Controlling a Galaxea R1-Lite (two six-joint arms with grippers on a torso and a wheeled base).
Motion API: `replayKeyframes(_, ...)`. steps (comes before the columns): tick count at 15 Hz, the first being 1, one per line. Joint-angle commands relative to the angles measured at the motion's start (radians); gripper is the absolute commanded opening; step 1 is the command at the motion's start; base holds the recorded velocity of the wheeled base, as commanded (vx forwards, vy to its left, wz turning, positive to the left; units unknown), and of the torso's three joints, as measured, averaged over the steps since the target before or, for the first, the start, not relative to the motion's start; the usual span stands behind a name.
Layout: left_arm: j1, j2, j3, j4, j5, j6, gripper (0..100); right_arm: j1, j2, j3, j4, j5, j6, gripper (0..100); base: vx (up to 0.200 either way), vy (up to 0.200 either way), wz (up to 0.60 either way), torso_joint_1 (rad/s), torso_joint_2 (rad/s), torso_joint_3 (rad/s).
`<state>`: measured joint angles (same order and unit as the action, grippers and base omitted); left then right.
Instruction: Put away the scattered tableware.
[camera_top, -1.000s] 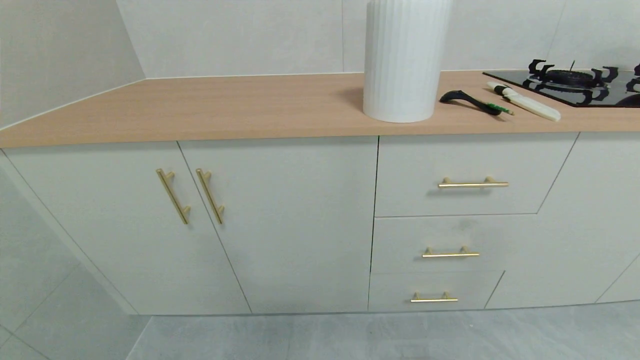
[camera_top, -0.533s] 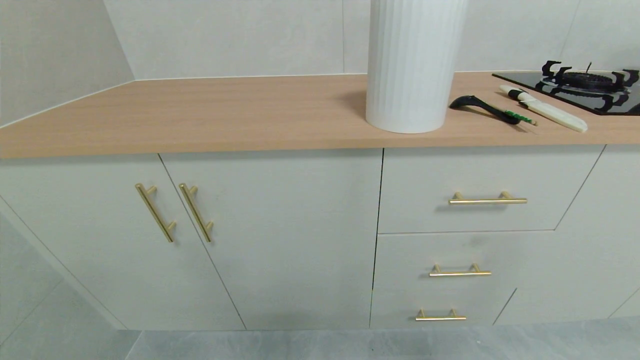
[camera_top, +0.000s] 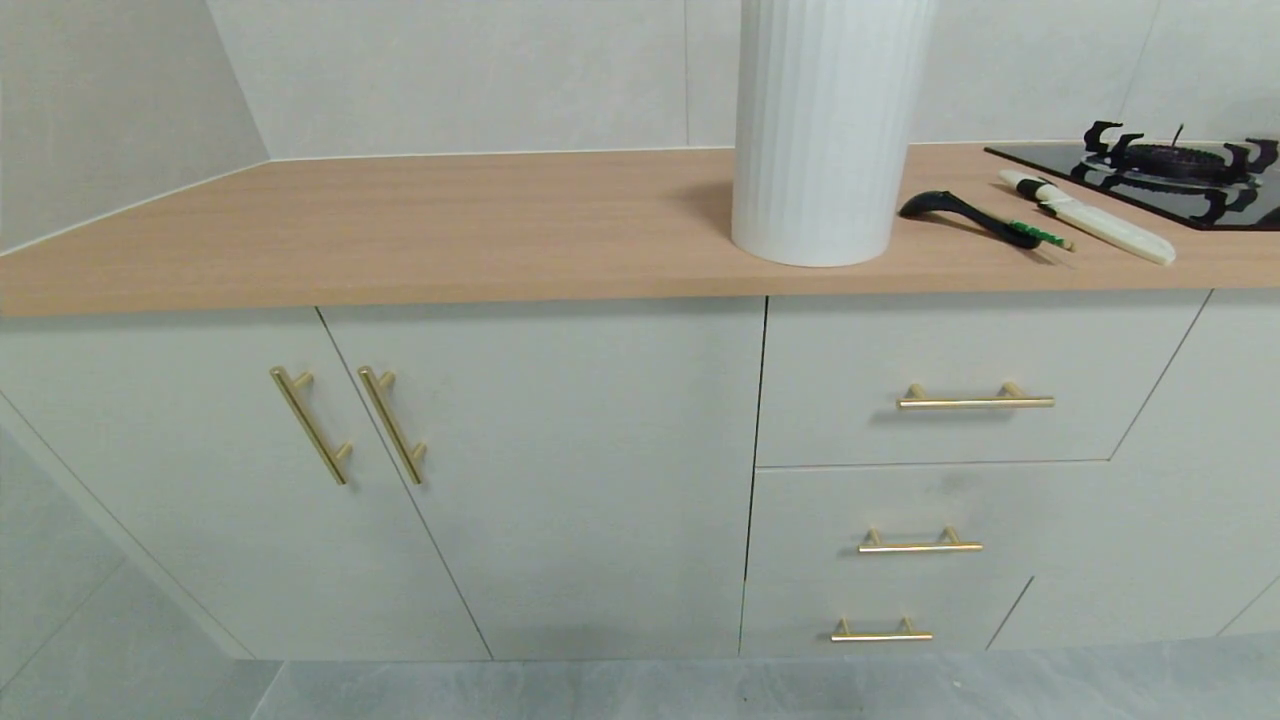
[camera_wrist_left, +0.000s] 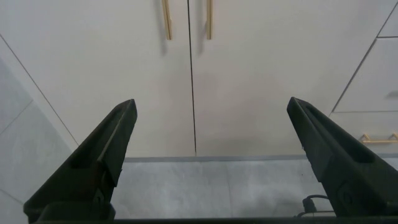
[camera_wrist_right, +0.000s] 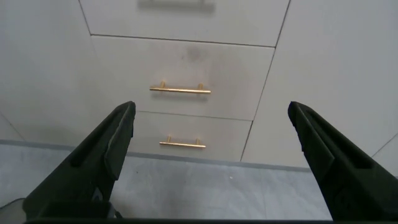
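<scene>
On the wooden countertop (camera_top: 450, 230) lie a black ladle-like utensil (camera_top: 965, 216) with a green-tipped handle and a white knife (camera_top: 1090, 217), both to the right of a tall white ribbed container (camera_top: 820, 130). My left gripper (camera_wrist_left: 208, 121) hangs open low in front of the cabinet doors (camera_wrist_left: 189, 74). My right gripper (camera_wrist_right: 211, 124) hangs open in front of the lower drawers (camera_wrist_right: 180, 78). Nothing is between either pair of fingers.
A black gas hob (camera_top: 1170, 170) sits at the right end of the counter. Under the counter are two cabinet doors with gold handles (camera_top: 350, 425) and three shut drawers with gold handles (camera_top: 975, 401). Grey floor tiles (camera_top: 700, 690) lie below.
The head camera shifted between one second ago and half a second ago, so the whole scene sits lower and looks slightly larger. Since then nothing in the head view has moved.
</scene>
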<state>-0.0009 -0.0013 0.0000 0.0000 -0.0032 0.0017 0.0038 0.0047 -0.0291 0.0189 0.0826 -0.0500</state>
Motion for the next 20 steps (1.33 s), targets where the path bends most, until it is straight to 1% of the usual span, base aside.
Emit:
replayKeyframes(1,0.001,0.001,0.0,0.0,0.0,0.0,100,0.035,0.124,-0.224,-0.014,0.051,0.059,100,0.0,0.0,0.0,0.0,0.0,0.0)
replayKeyframes(3,-0.001,0.001,0.0,0.0,0.0,0.0,100,0.053,0.273,-0.256,-0.007,0.06,0.053,100,0.0,0.0,0.0,0.0,0.0,0.0)
replayKeyframes(4,-0.001,0.001,0.0,0.0,0.0,0.0,100,0.059,0.382,-0.27,-0.011,0.089,0.041,100,0.0,0.0,0.0,0.0,0.0,0.0)
replayKeyframes(5,0.001,0.001,0.0,0.0,0.0,0.0,100,0.059,0.434,-0.281,-0.011,0.098,0.041,100,0.0,0.0,0.0,0.0,0.0,0.0)
replayKeyframes(8,-0.001,0.001,0.0,0.0,0.0,0.0,100,0.062,0.661,-0.304,-0.019,0.105,0.025,100,0.0,0.0,0.0,0.0,0.0,0.0)
replayKeyframes(9,-0.001,0.001,0.0,0.0,0.0,0.0,100,0.091,0.75,-0.302,-0.034,0.105,0.029,100,0.0,0.0,0.0,0.0,0.0,0.0)
replayKeyframes(10,0.001,0.001,0.0,0.0,0.0,0.0,100,0.12,0.827,-0.304,-0.053,0.102,0.036,100,0.0,0.0,0.0,0.0,0.0,0.0)
replayKeyframes(14,0.001,0.001,0.0,0.0,0.0,0.0,100,0.128,1.141,-0.308,-0.182,0.1,0.025,100,0.0,0.0,0.0,0.0,0.0,0.0)
replayKeyframes(17,-0.001,0.001,0.0,0.0,0.0,0.0,100,0.154,1.342,-0.379,-0.241,0.094,0.006,100,0.0,0.0,0.0,0.0,0.0,0.0)
replayKeyframes(19,-0.001,0.001,0.0,0.0,0.0,0.0,100,0.177,1.476,-0.43,-0.317,0.086,0.007,100,0.0,0.0,0.0,0.0,0.0,0.0)
replayKeyframes(20,0.001,0.001,0.0,0.0,0.0,0.0,100,0.179,1.511,-0.443,-0.332,0.082,0.006,100,0.0,0.0,0.0,0.0,0.0,0.0)
